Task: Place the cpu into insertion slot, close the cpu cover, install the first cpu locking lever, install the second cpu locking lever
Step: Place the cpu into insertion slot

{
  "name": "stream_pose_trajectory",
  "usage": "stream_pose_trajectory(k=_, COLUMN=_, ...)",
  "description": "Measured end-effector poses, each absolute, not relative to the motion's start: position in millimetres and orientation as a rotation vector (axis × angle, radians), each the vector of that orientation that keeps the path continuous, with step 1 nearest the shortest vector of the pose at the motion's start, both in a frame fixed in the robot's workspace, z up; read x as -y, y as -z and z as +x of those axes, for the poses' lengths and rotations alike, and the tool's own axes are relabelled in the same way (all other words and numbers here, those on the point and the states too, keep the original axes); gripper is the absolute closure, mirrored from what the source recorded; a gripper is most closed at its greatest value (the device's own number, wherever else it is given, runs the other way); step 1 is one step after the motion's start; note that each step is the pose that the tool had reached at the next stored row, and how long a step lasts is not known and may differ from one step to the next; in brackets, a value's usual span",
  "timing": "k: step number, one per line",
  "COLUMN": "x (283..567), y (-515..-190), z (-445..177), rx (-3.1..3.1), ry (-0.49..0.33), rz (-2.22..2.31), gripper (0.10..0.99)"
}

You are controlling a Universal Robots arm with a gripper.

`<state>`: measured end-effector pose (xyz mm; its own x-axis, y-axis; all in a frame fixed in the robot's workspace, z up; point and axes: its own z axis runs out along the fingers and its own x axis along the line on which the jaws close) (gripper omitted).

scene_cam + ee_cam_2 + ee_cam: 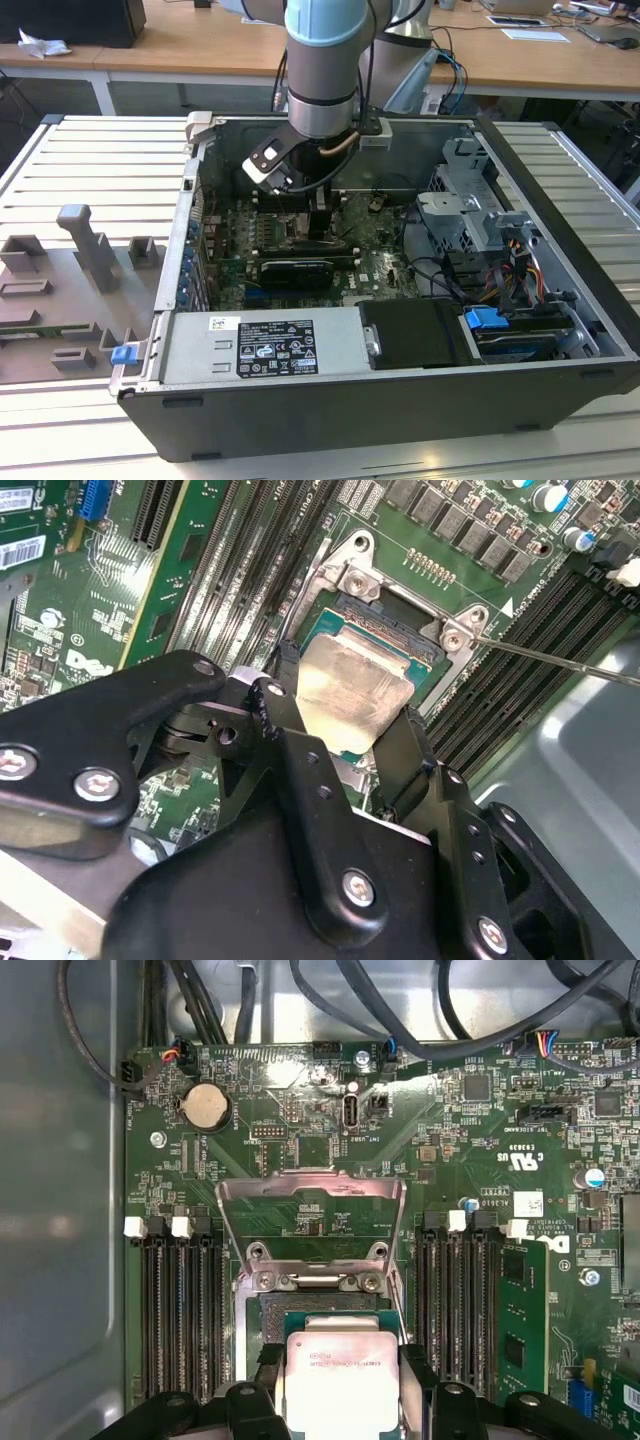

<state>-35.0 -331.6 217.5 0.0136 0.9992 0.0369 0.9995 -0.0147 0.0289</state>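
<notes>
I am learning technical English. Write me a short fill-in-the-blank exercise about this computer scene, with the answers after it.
1. The gripper is shut on the ____.
2. The cpu cover stands ____, not closed.
3. The circuit board around the insertion slot is ____ in colour.
Missing words: cpu; open; green.

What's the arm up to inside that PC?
The arm reaches down into the open computer case. Its gripper is shut on the processor chip, holding it right over the socket on the green board. The chip does not look seated yet. The socket's metal cover is flipped open, standing up beside the socket.
</notes>
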Motion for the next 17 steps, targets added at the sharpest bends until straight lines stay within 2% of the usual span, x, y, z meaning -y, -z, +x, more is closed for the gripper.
stream_pose_trajectory(k=17, x=330.4, y=-208.5, z=-35.0, rx=2.201, ry=0.073, rz=-2.233, gripper=0.545)
